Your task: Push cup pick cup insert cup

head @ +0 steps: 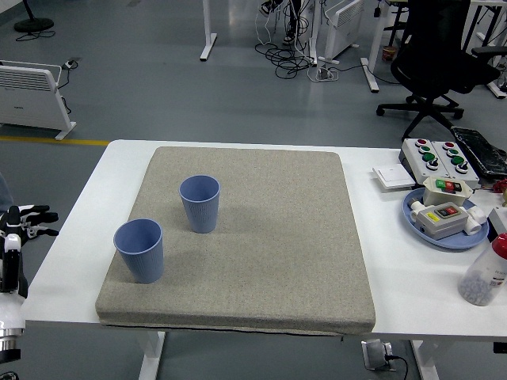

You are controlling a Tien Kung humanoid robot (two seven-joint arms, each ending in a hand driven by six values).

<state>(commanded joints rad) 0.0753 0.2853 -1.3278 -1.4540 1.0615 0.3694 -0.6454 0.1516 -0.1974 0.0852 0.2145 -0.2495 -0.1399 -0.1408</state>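
resting upright: blue cups (139,250) | well right of left hand (14,237)

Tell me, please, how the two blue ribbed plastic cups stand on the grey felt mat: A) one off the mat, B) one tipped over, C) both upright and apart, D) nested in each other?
C: the nearer blue ribbed plastic cup and the farther blue cup both stand upright, mouths up, with bare grey felt mat between them.
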